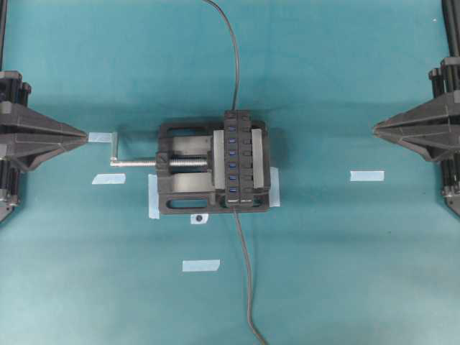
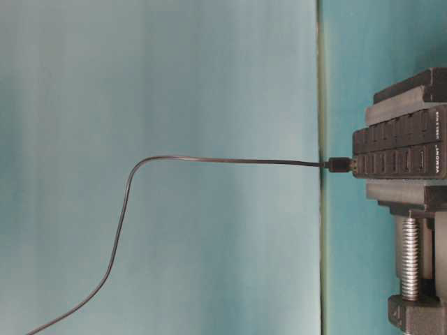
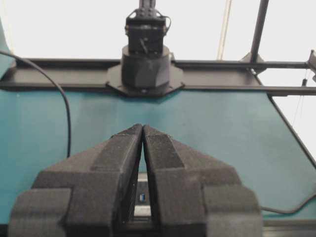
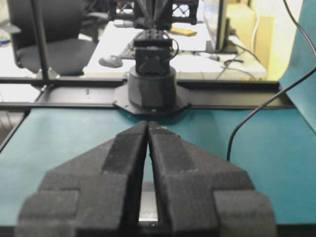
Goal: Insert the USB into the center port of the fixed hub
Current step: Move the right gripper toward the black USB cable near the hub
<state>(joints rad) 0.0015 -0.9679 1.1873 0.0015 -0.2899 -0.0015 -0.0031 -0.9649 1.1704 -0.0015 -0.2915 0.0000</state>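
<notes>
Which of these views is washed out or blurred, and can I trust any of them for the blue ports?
Overhead: even light, soft shadow around the vise; the fixed hub and its blue slots read clearly. Table-level: flat light, sharp enough, but the hub is seen side-on. Left wrist: background blown out white, left tool close and soft, hiding all but one blue slot. Right wrist: bright background, right tool blocks the ports.

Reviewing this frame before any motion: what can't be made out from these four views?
- The USB plug: the cable leaves the overhead view's bottom edge, its free end unseen.
- The center port: too small overhead to tell if occupied.
- The fixed hub: in both wrist views the shut left gripper and right gripper block nearly all of it.
- The vise: cropped by the table-level view's right edge.
</notes>
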